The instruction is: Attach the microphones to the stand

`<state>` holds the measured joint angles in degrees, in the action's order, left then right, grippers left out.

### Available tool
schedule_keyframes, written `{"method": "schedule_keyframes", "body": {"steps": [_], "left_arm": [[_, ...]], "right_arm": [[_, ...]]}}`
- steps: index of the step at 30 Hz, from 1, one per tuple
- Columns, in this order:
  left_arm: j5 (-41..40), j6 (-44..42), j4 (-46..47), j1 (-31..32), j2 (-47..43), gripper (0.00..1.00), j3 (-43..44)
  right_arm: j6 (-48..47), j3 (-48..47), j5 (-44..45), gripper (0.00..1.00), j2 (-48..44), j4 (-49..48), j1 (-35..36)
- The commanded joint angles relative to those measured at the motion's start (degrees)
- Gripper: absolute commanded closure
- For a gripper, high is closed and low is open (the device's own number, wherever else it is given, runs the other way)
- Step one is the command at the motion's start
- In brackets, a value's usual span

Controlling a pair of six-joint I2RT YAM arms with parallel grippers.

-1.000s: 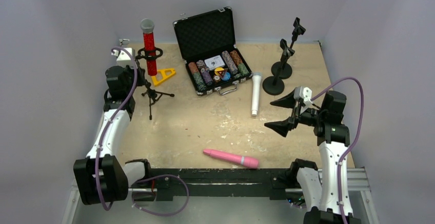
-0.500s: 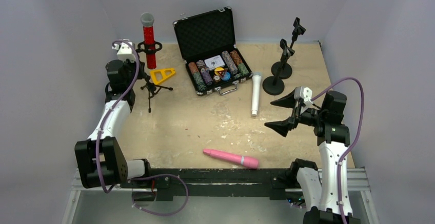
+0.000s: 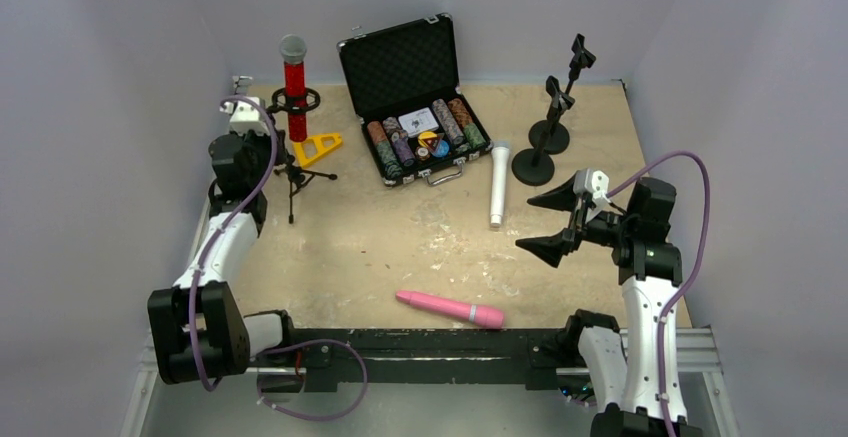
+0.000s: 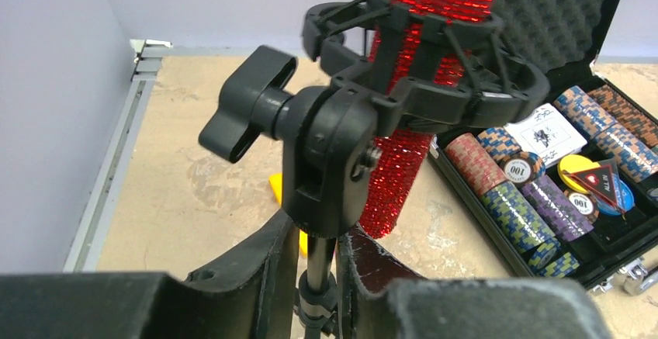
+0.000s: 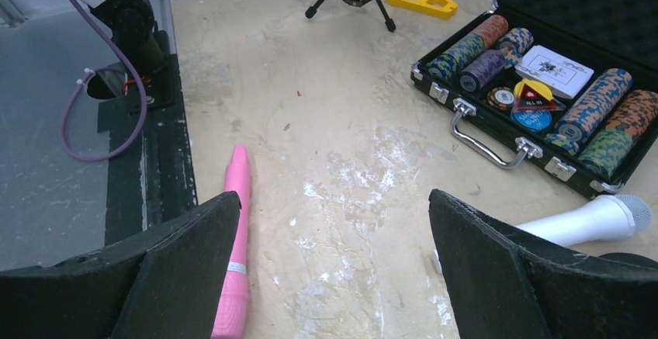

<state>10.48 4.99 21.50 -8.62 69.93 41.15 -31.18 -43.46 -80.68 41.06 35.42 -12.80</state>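
One red microphone point(image 3: 295, 107) upright in the tripod stand point(image 3: 292, 172) | left gripper point(image 4: 320, 238) jaws close round its pole, clamped or not: can't tell | right gripper point(image 5: 334, 198) jaws wide apart.

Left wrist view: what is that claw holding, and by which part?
The left gripper appears to pinch the black tripod microphone stand by its thin pole, below the swivel joint. The right gripper is open, empty.

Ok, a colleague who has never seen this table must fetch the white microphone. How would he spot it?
Find the open black chip case at the back middle of the table. Just right of it, beside two black round-base stands, the white microphone lies flat. The pink microphone lies near the front edge; the red microphone stands upright at back left.
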Motion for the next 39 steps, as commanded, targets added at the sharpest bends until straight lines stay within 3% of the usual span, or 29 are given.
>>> {"method": "schedule_keyframes", "body": {"steps": [1,12,19,24,31,39], "left_arm": [[-1.8,0.6,-1.3,-0.7,-2.1,0.69,-2.4],[-3.9,2.3,-5.4,-0.7,-6.8,0.49,-3.6],[-10.1,6.6,-16.0,-0.7,-17.0,0.15,-2.7],[-12.2,9.6,-28.8,-0.6,-26.7,0.03,-0.3],[2.7,11.4,-38.1,-0.1,-35.2,0.01,0.5],[8.7,10.7,-39.9,5.5,-43.2,0.01,-5.3]], "right_arm": [[-1.1,0.0,-2.2,0.04,-1.1,0.4,-0.3],[-1.1,0.0,-2.7,0.04,-1.9,0.6,-0.5],[-1.2,0.0,-2.8,0.04,-2.1,0.7,-0.6],[-1.6,0.2,-2.5,0.04,-2.5,0.8,-0.7],[-4.4,1.5,-2.1,0.04,-3.2,2.2,-1.2],[-8.3,2.8,2.4,0.05,-3.7,4.0,-1.5]]}}
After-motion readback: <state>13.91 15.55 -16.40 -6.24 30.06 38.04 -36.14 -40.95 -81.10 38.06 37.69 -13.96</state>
